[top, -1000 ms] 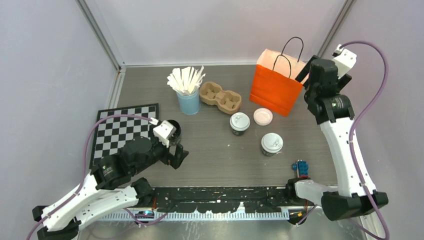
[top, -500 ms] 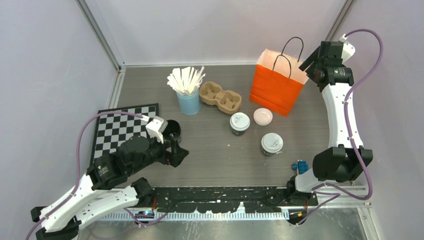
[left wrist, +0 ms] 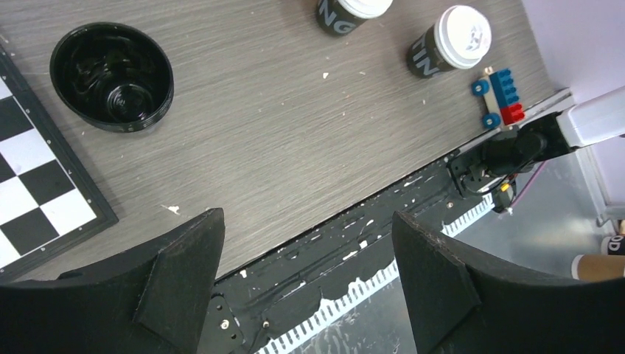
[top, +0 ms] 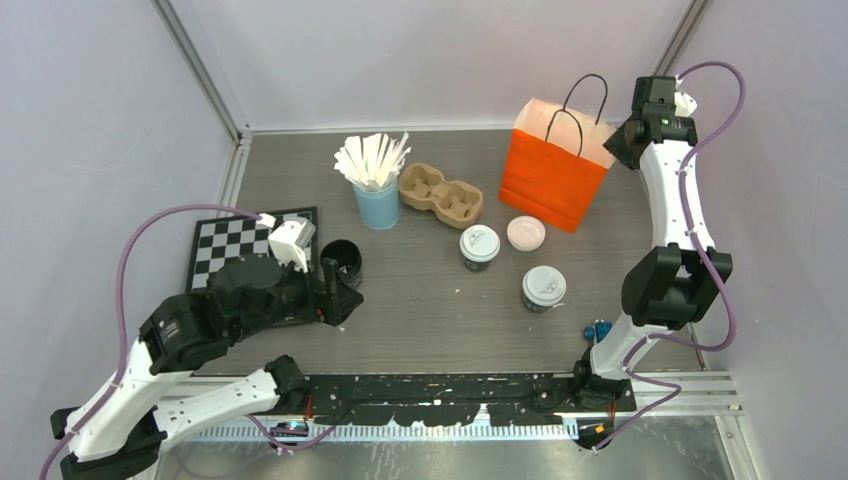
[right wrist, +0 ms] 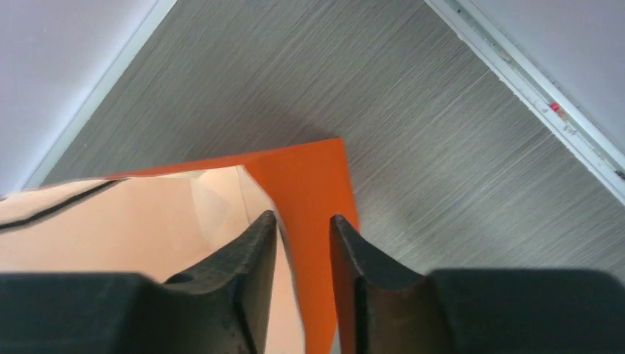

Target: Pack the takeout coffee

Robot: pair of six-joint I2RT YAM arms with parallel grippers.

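While the right gripper [right wrist: 304, 273] settles on the orange bag's [right wrist: 309, 177] corner, its jaws narrow from wide, one inside the rim, one outside; whether they pinch yet, I cannot tell. It looks set to steady the bag for loading. The left gripper [left wrist: 306, 273] draws back, spread and empty, with one coffee cup [top: 479, 247] and the other coffee cup [top: 543, 288] lidded well ahead of it, unpacked.

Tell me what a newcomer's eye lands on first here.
The bright orange bag at the far right of the table stands out first, with the right gripper straddling its top edge, one finger inside and one outside. Next come the two white-lidded coffee cups standing mid-table, outside the bag. The left gripper hangs open near the front left, beside a black bowl.
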